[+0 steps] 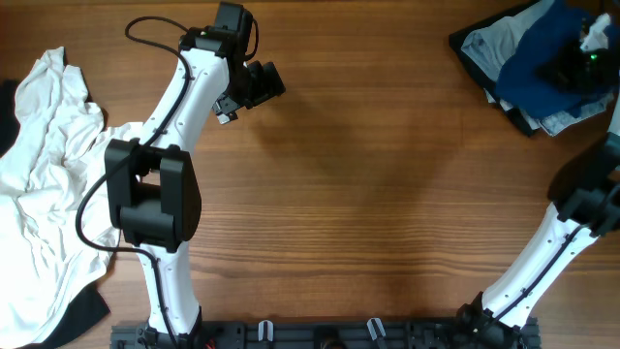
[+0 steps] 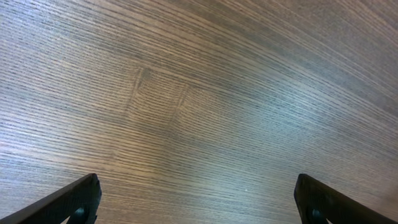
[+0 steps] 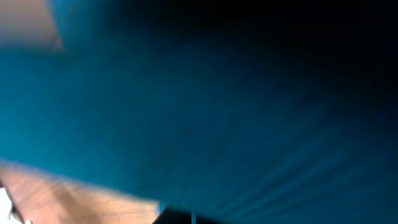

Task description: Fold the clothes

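A bare wooden bench (image 1: pixel 368 194), and some clothes on it folded already. Your deep-blue T-shirt (image 1: pixel 523 82) lies bunched on the folded stack at the far right corner, where your right pincer (image 1: pixel 560 70) is closed down, by the look of it on the blue cloth. Pale jeans (image 1: pixel 484 44) share that stack. The white shirt (image 1: pixel 48 165) sprawls crumpled at the left edge. Your left pincer (image 1: pixel 262 82) hangs wide over bare wood, holding nothing. The count: two shirts, one pair of jeans, two arms. Some folding is left to do.
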Action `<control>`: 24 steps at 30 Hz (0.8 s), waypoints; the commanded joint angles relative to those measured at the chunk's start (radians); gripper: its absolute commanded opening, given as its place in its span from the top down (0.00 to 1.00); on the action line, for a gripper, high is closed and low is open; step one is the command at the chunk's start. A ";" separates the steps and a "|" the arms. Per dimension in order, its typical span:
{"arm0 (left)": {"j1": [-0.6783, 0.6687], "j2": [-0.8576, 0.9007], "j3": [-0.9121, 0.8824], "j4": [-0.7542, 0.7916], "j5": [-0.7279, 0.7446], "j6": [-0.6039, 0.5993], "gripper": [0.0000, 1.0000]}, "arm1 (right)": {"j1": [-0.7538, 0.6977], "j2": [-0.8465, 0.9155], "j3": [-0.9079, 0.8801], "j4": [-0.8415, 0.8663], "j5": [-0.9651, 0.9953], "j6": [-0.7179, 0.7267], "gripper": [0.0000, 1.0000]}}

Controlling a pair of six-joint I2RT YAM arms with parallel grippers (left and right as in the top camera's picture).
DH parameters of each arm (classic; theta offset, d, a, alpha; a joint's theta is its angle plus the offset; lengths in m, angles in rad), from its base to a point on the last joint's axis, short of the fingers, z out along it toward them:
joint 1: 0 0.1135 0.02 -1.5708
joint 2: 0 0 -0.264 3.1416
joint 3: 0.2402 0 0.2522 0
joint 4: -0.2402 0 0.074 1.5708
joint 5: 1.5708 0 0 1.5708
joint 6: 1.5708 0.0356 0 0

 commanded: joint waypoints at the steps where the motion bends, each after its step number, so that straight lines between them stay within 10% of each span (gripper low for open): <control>1: 0.002 -0.023 -0.011 -0.010 0.017 -0.003 0.00 | -0.052 0.008 0.014 -0.011 0.069 0.077 0.96; 24: 0.003 -0.023 -0.011 -0.030 0.022 -0.003 0.00 | -0.058 0.130 -0.018 -0.033 0.101 0.096 0.96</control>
